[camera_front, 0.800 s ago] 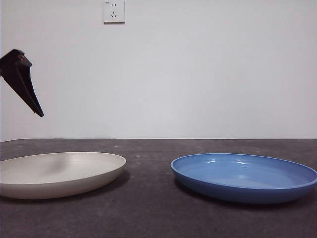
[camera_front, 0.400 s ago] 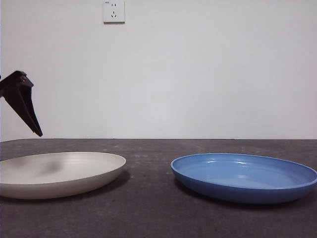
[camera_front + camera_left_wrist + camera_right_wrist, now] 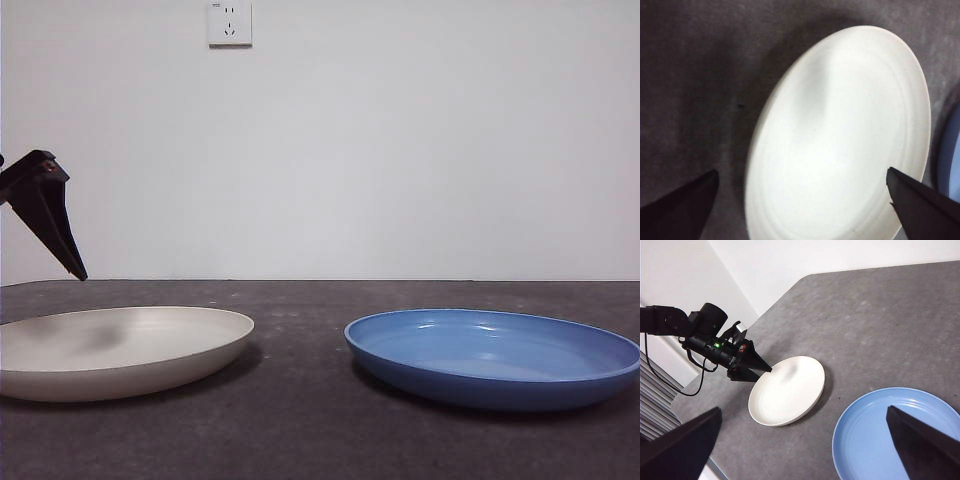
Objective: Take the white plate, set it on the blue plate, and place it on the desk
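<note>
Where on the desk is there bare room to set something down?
Bare desk lies in the strip between the white plate and blue plate, and behind both toward the wall. The left gripper hangs open over the white plate's outer edge, crowding that side. The right gripper waits, open, high above.

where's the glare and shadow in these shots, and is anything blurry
Front view: the blue plate shows small bright glints inside its rim; the white plate carries a soft grey shadow patch under the left gripper. Left wrist view: the white plate is washed out, nearly overexposed, with a soft grey shadow band across it, and the desk looks soft. Right wrist view: even light, fairly sharp.
</note>
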### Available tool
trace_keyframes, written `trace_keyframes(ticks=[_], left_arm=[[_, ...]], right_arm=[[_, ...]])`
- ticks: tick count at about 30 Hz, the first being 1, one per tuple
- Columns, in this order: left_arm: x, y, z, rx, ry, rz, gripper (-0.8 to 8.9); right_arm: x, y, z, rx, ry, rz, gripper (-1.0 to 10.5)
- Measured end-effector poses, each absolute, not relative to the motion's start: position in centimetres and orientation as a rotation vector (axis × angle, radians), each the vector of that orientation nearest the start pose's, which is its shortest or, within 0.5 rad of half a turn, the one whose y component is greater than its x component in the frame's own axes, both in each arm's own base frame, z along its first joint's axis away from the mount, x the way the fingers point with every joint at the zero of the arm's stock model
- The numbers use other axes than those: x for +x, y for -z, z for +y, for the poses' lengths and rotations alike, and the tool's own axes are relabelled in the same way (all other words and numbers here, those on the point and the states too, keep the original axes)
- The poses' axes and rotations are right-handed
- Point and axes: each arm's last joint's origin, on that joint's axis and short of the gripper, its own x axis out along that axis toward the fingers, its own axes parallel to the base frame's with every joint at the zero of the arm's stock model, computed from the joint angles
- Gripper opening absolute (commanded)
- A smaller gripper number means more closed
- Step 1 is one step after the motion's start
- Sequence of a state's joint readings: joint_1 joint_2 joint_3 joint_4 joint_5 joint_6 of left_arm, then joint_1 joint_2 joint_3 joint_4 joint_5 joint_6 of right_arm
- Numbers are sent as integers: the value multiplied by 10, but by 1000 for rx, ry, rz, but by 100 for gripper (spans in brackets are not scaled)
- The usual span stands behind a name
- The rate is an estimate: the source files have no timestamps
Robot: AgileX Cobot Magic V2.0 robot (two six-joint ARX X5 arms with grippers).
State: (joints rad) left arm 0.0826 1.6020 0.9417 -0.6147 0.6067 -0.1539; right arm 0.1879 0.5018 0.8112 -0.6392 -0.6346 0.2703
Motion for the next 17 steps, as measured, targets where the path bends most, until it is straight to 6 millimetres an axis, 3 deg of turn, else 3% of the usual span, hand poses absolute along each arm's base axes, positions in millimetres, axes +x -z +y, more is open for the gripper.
trace_keyframes(ticks=[6, 13, 17], left_arm=[[289, -169, 8, -576, 354, 1275, 638], [289, -168, 8, -563, 348, 1275, 297], [289, -167, 9, -539, 314, 1281, 226]], right_arm=[[85, -333, 34, 328, -766, 440, 649], [85, -332, 34, 330, -765, 450, 649], [85, -331, 34, 331, -763, 456, 649]])
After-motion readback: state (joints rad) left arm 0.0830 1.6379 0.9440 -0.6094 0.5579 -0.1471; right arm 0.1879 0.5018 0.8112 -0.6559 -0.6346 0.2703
